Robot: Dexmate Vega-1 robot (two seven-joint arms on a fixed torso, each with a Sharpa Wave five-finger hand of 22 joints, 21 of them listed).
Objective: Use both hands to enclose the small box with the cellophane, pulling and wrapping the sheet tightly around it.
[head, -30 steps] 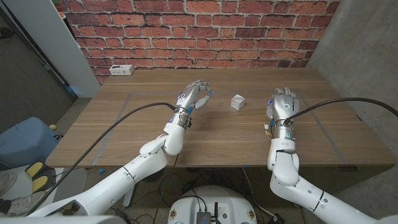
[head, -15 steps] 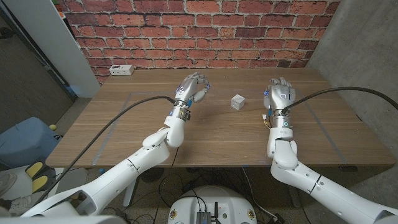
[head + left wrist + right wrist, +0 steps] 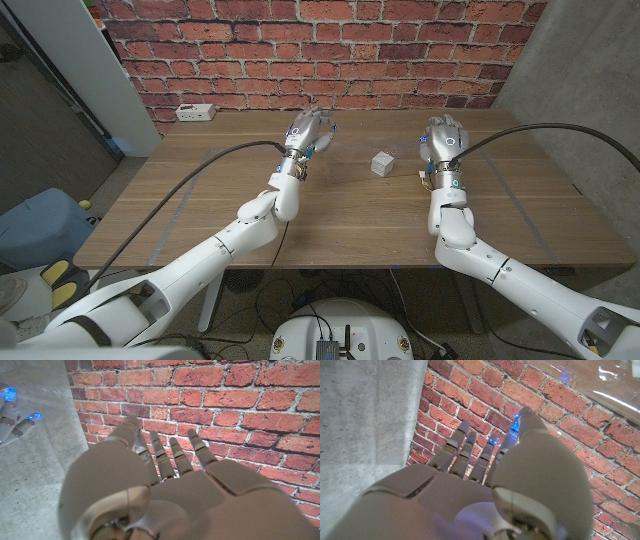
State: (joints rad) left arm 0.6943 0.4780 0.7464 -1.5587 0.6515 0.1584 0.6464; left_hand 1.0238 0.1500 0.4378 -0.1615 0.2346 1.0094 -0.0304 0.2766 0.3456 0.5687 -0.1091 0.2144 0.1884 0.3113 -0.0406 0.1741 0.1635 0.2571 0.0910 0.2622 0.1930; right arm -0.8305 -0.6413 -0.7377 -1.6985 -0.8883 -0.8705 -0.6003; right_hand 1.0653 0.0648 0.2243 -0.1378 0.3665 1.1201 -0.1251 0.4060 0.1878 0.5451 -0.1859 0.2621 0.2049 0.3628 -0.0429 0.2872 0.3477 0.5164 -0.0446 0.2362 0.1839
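Note:
The small white box [image 3: 381, 164] stands on the wooden table [image 3: 350, 225], between my two hands. A clear cellophane sheet [image 3: 187, 190] is held up between my hands, above the table, seen mostly as faint edges. My left hand [image 3: 307, 135] is raised to the left of the box, with its fingers apart and the edge of the sheet in them. To the right of the box my right hand [image 3: 443, 140] is also lifted, fingers extended, holding the other side of the sheet. In the left wrist view my left hand [image 3: 165, 490] points at the brick wall. The right hand [image 3: 485, 480] does the same in the right wrist view.
A white power strip [image 3: 194, 112] lies at the table's far left corner. A red brick wall [image 3: 320, 50] runs behind the table and a concrete wall [image 3: 580, 70] stands on the right. A blue bin [image 3: 40, 225] sits on the floor at the left.
Both hands have risen and moved away from me toward the wall, ending beside the box. The box has stayed put.

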